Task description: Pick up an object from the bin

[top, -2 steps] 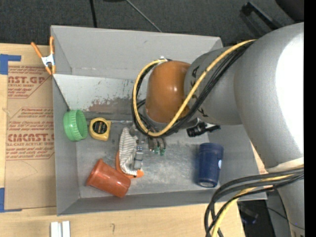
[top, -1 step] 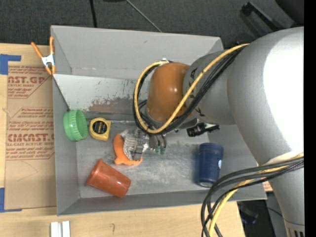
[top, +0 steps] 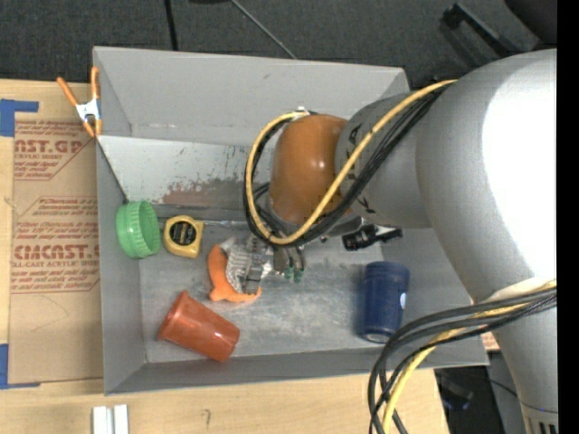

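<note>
**Orange curved piece [top: 220, 283] at the gripper's [top: 251, 266] tip**

It lies on the floor of the bin [top: 181, 89], left of middle, between the yellow tape measure [top: 183, 236] and the red cup [top: 199, 327]. The gripper sits low at its right edge (parted or closed, I cannot tell). This looks like the grasping step. Next comes a firm hold and a straight lift, clear of the cup.

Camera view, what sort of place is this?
Probably a robotics lab's grasping setup: a grey metal bin of unrelated items, a green lid, a yellow tape measure, an orange cup, with a cabled robot arm reaching in.
</note>
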Available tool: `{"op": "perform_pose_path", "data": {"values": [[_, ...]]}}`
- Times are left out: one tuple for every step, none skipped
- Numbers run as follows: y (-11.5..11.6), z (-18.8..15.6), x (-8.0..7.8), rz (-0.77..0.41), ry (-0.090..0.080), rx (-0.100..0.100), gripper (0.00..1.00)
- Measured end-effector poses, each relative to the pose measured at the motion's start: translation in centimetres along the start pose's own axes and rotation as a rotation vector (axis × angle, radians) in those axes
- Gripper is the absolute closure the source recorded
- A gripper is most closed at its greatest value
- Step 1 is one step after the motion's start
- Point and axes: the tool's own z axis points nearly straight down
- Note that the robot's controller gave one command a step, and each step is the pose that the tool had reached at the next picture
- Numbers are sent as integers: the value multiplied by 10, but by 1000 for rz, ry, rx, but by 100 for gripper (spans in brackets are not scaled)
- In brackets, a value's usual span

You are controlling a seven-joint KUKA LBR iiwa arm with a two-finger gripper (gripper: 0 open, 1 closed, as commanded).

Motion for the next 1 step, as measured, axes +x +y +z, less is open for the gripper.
{"op": "perform_pose_path", "data": {"values": [[-2,-129,-3,-46,0,1,100]]}}
